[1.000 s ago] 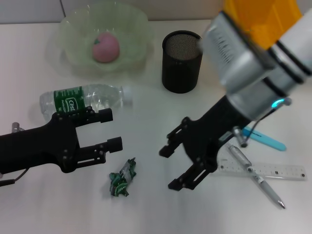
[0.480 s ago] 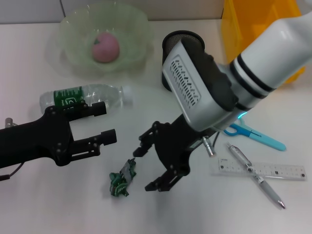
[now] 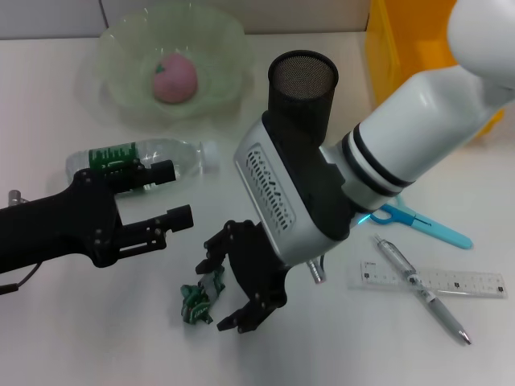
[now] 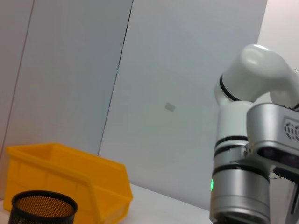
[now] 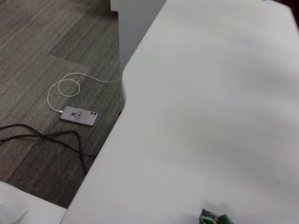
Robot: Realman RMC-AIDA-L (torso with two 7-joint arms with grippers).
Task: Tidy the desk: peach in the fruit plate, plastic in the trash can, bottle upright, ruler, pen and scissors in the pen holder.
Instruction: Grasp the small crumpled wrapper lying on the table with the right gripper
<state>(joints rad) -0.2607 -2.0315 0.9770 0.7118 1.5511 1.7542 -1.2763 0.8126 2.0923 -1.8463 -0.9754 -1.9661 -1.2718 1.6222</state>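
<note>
Green crumpled plastic wrapper [image 3: 198, 297] lies mostly just beyond my spread right gripper's fingertips; I should centre both fingers around it before closing. My left gripper [image 3: 165, 195] hangs open beside the bottle [image 3: 137, 161].

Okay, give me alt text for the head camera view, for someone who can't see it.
The right pincer hangs open just short of a crumpled green plastic wrapper on a white desk, while the left pincer is open near a water bottle lying on its side. A peach sits in the fruit plate; scissors, pen and ruler lie to the right.
</note>
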